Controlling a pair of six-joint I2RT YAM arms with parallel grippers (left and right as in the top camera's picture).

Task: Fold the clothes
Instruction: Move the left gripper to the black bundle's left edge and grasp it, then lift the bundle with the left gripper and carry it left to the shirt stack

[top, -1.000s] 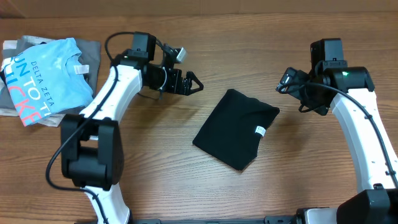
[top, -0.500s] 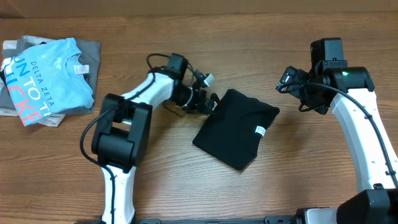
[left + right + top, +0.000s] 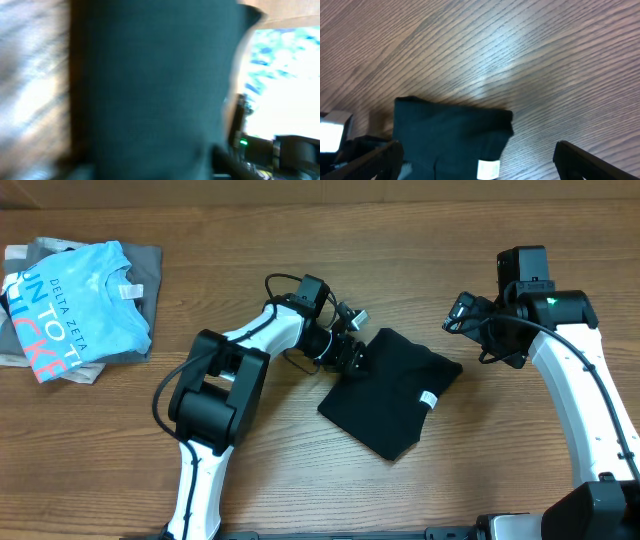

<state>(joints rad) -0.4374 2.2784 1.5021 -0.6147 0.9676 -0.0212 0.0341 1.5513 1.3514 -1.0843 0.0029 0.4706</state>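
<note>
The clothes, a black T-shirt (image 3: 395,395) folded into a compact rectangle, lie at the table's middle with a small white tag (image 3: 428,398) showing near the right edge. My left gripper (image 3: 352,355) is pressed against the shirt's upper left corner. In the left wrist view dark fabric (image 3: 150,90) fills the blurred frame and hides the jaws, so their state is unclear. My right gripper (image 3: 468,318) hovers above and to the right of the shirt. Its fingers (image 3: 370,160) stand wide apart, empty, framing the shirt (image 3: 450,135) and tag (image 3: 488,169) below.
A light-blue printed T-shirt (image 3: 70,300) lies on a grey folded shirt (image 3: 150,270) at the far left back of the wooden table (image 3: 300,480). Cables hang from both wrists.
My left arm has swung right from the back left to the shirt's left corner. The shirt has slid slightly right. The right arm has not moved.
</note>
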